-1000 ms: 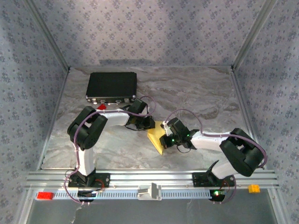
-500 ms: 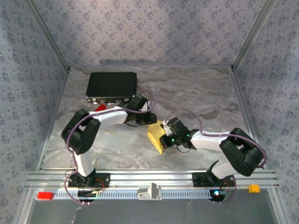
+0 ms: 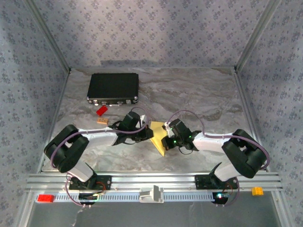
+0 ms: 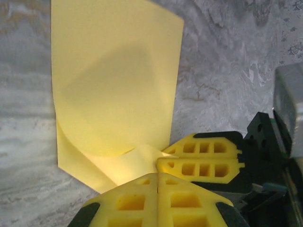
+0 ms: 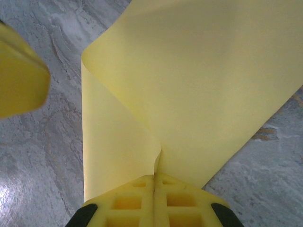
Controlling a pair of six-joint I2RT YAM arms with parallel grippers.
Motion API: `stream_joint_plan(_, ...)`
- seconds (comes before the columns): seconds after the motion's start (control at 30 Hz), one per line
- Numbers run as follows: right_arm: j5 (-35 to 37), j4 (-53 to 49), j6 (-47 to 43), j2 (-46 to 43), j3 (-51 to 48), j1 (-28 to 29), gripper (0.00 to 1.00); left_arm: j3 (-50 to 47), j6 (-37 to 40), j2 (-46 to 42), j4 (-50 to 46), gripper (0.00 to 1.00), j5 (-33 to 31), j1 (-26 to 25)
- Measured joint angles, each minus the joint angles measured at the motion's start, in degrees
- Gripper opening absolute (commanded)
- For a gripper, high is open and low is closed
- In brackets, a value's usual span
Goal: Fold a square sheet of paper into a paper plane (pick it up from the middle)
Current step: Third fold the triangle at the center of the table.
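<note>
The square sheet of paper (image 3: 158,136) is pale yellow and stands partly lifted and curled off the table between the two arms. My right gripper (image 3: 166,139) is shut on a pinch of it, and the sheet fans upward from those fingers (image 5: 154,176). My left gripper (image 3: 149,136) sits at the sheet's left side, shut, its tips (image 4: 157,174) just beside the right gripper (image 4: 162,159). I see no paper between the left fingers. In the left wrist view the sheet (image 4: 113,85) bulges and curls at its near edge. One left finger (image 5: 21,71) is blurred, apart from the sheet (image 5: 213,85).
A black case (image 3: 113,87) lies at the back left. A small red brick (image 3: 101,110) and a tan block (image 3: 102,121) sit in front of it, close to the left forearm. Aluminium rails border the near edge, where another red brick (image 3: 46,198) and an orange one (image 3: 257,191) rest.
My left arm has stretched out, bringing its gripper up from behind the sheet to its left side and uncovering the tan block. The right gripper holds still.
</note>
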Motion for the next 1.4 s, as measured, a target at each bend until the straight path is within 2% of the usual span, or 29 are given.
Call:
stream_joint_plan(0.23, 0.13, -0.17, 0.0, 0.09, 0.17, 0.0, 0.0, -0.37, -3.98, 3.5, 8.02, 0.0, 0.13, -2.43)
stream_joint_plan(0.57, 0.17, -0.33, 0.0, 0.11, 0.28, 0.0, 0.0, -1.6, -4.48, 5.44, 10.34, 0.0, 0.07, -2.58)
stream_joint_plan(1.4, 0.15, -0.37, 0.2, 0.11, 0.31, 0.0, 0.0, -1.57, -1.33, 8.15, 7.28, 0.0, -2.29, -2.58)
